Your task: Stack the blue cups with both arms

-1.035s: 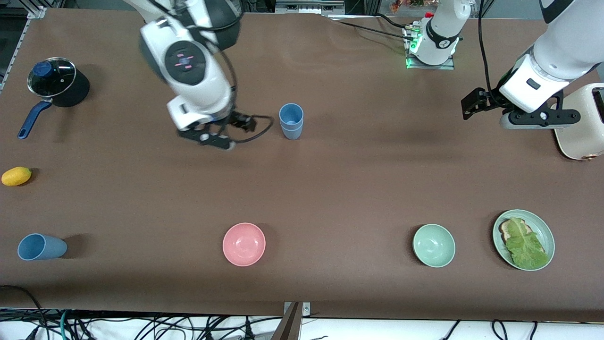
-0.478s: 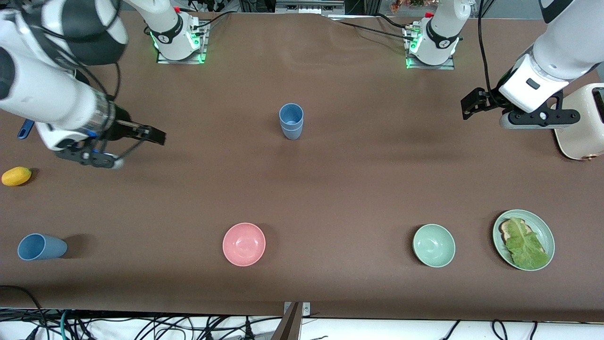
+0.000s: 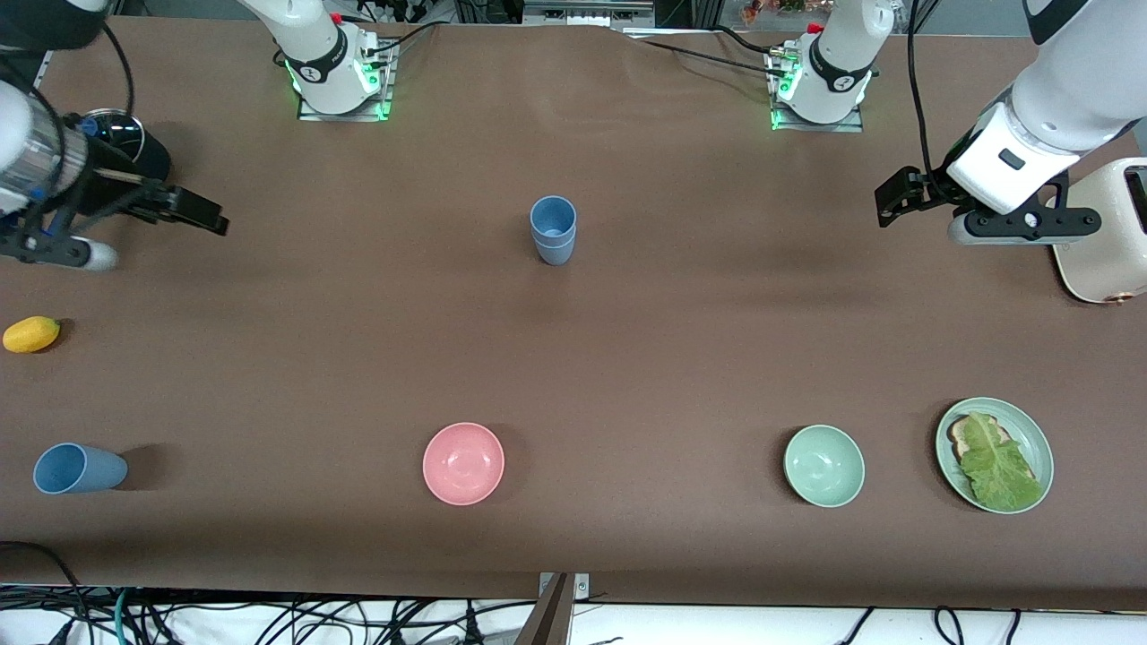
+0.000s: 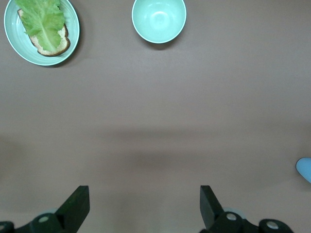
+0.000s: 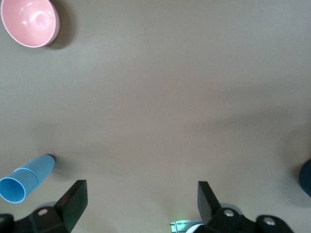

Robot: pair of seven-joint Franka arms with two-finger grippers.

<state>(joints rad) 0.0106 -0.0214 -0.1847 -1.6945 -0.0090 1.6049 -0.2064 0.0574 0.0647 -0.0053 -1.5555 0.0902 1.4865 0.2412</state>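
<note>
While both arms are hanging in the air with nothing in their grasp, two blue cups [image 3: 552, 229] are standing upright near the middle of the brown worktop [image 3: 627, 340], one nested inside the other. A third blue cup [image 3: 77, 468] is lying on its side at about eight o'clock from that stack, close to the front camera at the right arm's end of the worktop.

The right claw [image 5: 141, 204] is hovering over the right arm's end of the worktop, beside a dark lidded saucepan [image 3: 112, 157], with its fingers spread wide and holding nothing. A yellow lemon [image 3: 31, 334] is sitting below it in the front view.

The left claw [image 4: 143, 206] is hovering over the left arm's end, just beside a cream toaster [image 3: 1107, 237], its fingers likewise spread apart and empty.

Nearer the front camera, a pink bowl [image 3: 463, 463] is resting at roughly seven o'clock from the stack, and a pale-green bowl [image 3: 823, 466] at roughly four o'clock. Beside the green bowl, toward the left arm's end, a green plate [image 3: 1039, 439] is carrying toast topped with lettuce [image 3: 996, 466].
</note>
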